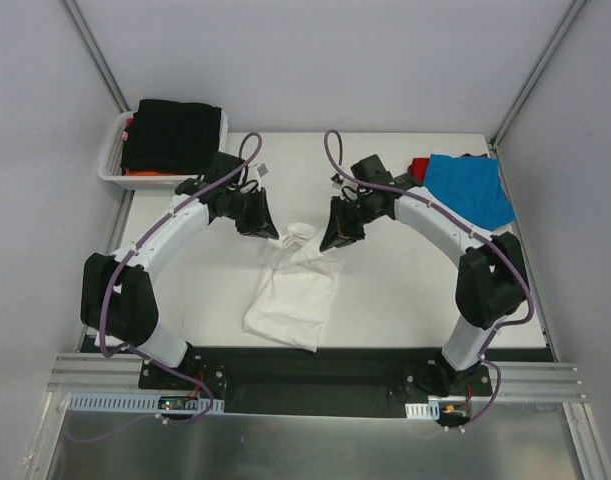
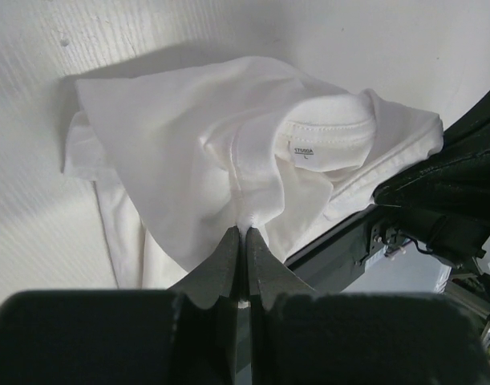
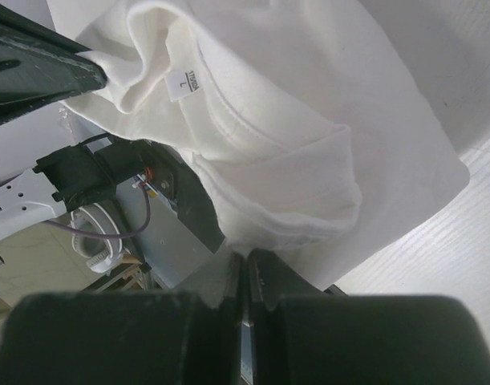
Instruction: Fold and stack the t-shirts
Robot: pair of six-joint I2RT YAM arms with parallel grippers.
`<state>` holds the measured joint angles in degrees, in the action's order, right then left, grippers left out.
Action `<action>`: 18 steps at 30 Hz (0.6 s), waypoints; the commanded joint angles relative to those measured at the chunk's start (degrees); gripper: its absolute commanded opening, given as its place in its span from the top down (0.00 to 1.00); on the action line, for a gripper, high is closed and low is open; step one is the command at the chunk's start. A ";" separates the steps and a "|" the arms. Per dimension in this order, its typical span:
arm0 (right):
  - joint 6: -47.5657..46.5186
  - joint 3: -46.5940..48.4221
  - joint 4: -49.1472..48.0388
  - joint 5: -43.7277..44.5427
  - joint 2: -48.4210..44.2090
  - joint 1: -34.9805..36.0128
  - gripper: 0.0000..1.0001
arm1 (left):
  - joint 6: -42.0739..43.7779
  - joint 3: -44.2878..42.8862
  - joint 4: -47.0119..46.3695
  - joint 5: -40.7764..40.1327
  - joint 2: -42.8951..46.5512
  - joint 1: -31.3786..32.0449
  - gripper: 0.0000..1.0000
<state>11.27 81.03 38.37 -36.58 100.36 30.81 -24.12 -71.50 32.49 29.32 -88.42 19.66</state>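
The white t-shirt (image 2: pixel 188 144) is pinched thinly in the closed left gripper (image 2: pixel 245 237) and right gripper (image 3: pixel 246 258); cloth bunched between them could be lost if tugged unevenly

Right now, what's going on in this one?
The two arms are working on the white t-shirt together. The left claw and right claw are each shut on fabric near its collar end, holding that end bunched up above the table while the rest lies crumpled on it. A blue t-shirt and red t-shirt lie at the far right corner. A black t-shirt and orange t-shirt sit in the basket.
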 commanded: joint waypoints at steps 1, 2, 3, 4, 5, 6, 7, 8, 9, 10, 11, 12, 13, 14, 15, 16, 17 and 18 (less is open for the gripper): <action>-1.68 0.00 0.92 0.89 -3.33 0.66 0.99 | 1.88 1.80 1.96 -1.19 2.64 1.08 1.00; -1.95 -0.43 0.74 1.16 -2.89 0.66 0.99 | 2.06 2.16 1.96 -1.28 2.38 1.08 1.00; -2.12 -0.87 0.57 1.33 -2.10 0.66 0.99 | 2.32 2.33 1.88 -1.54 2.12 1.08 1.00; -2.30 -0.88 0.04 1.51 -1.57 0.66 0.99 | 2.58 2.34 1.96 -1.98 1.77 1.08 1.00; -2.56 -0.62 -0.05 1.51 -1.13 0.57 0.99 | 3.02 2.16 1.88 -2.16 1.07 1.08 1.00; -2.74 0.17 -0.14 1.60 -0.17 0.48 0.99 | 3.11 1.64 1.96 -2.08 0.45 1.08 1.00; -2.74 0.61 -0.31 1.60 0.27 0.39 0.99 | 3.11 1.20 1.96 -1.73 -0.77 1.08 1.00; -2.65 1.14 -0.40 1.60 0.80 0.39 0.99 | 3.03 0.32 1.88 -1.64 -1.40 1.08 1.00; -2.65 2.27 -0.40 1.60 1.15 0.22 0.99 | 2.94 -0.12 1.96 -1.72 -2.10 1.08 1.00; -2.57 2.63 -0.66 1.60 1.85 0.22 0.99 | 2.85 -0.73 1.88 -1.64 -3.50 0.99 1.00; -2.57 3.16 -0.66 1.77 2.21 0.13 0.99 | 2.85 -1.96 1.87 -1.72 -4.29 1.08 1.00; -2.48 3.60 -0.75 1.95 2.47 -0.04 0.99 | 2.94 -2.58 1.87 -1.72 -5.17 1.08 1.00; -2.48 4.39 -0.67 2.04 3.08 -0.05 0.99 | 3.02 -3.28 1.87 -1.81 -6.66 0.99 1.00; -2.39 4.74 -0.75 2.04 3.35 -0.39 0.99 | 3.20 -4.51 1.87 -1.64 -7.55 0.99 1.00; -2.48 5.01 -0.67 2.12 3.62 -0.57 0.99 | 3.46 -5.04 1.87 -1.55 -8.34 1.08 1.00; -2.30 5.45 -0.66 2.12 4.05 -0.66 0.99 | 3.81 -5.48 1.87 -1.37 -9.82 1.08 1.00; -2.22 5.45 -0.75 2.12 4.23 -0.83 0.99 | 4.08 -6.18 1.87 -0.76 -10.45 0.99 1.00; -2.21 5.54 -0.67 2.21 4.32 -0.92 0.99 | 4.25 -6.36 1.96 -0.50 -11.24 0.99 1.00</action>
<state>9.78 83.57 38.09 -34.70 104.42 30.57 -22.44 -74.67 33.71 28.01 -97.38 20.29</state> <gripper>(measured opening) 0.023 0.017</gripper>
